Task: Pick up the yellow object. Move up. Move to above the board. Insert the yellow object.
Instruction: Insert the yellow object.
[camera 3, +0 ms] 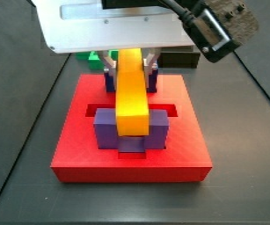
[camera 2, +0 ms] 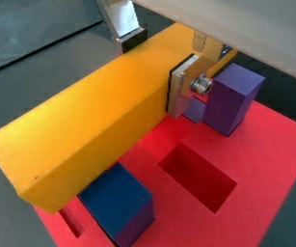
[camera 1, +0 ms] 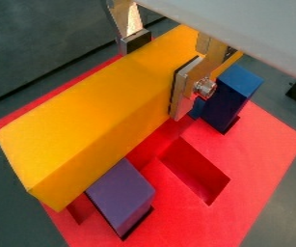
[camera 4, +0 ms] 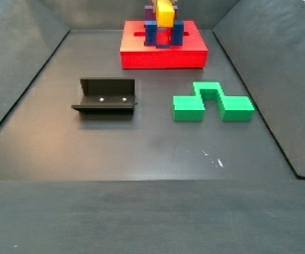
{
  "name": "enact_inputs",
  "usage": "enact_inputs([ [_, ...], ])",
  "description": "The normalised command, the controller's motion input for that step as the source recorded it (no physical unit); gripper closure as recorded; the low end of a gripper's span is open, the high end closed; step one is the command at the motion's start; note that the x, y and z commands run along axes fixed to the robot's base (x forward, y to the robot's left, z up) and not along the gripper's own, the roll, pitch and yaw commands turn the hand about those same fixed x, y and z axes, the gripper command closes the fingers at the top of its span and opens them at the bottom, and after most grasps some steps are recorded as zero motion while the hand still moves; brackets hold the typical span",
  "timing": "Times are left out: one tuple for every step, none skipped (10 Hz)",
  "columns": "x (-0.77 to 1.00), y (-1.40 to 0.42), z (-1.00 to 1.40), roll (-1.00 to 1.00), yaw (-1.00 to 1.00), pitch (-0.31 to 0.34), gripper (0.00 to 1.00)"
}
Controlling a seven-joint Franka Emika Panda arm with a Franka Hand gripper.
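There is one gripper (camera 1: 166, 66) above the board, and it holds one yellow object (camera 3: 130, 88) in its jaws. There is one red board (camera 3: 132, 160). In a side view, two posts (camera 3: 135, 132) show on the board, one near and one far. There is one green block (camera 4: 211, 103) and one dark fixture (camera 4: 105, 97) on the floor.

The gripper (camera 1: 161, 66) has flat silver plate fingers (camera 1: 186, 87) tipped with dark pads, one plate carrying a round metal screw head. In a side view, its body is a broad white housing (camera 3: 107, 31), with a black cable and a dark, mottled block mounted beside it.
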Motion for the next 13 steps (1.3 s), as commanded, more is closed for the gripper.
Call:
enact_inputs([
  [0.24,-0.08,-0.13,0.19,0.0,0.036,1.0],
  [0.13,-0.07,-0.1,0.22,0.0,0.049,1.0],
  [0.01,-0.05,-0.07,0.19,0.0,0.039,1.0],
  [0.0,0.0,-0.02,0.12,0.0,0.02,1.0],
  [-0.03,0.0,0.0,0.1,0.0,0.019,1.0],
  [-0.03,0.0,-0.01,0.12,0.0,0.019,1.0],
  [-0.03,0.0,-0.01,0.13,0.0,0.021,1.0],
  [-0.05,0.0,-0.03,0.17,0.0,0.027,1.0],
  [-0.07,0.0,-0.04,0.21,-0.01,0.033,1.0],
  [-0.09,0.0,-0.04,0.23,-0.02,0.043,1.0],
  [-0.08,0.0,-0.07,0.19,-0.04,0.036,1.0],
  [-0.07,0.0,-0.06,0.15,-0.03,0.026,1.0],
  [-0.04,0.0,-0.05,0.15,-0.02,0.024,1.0],
])
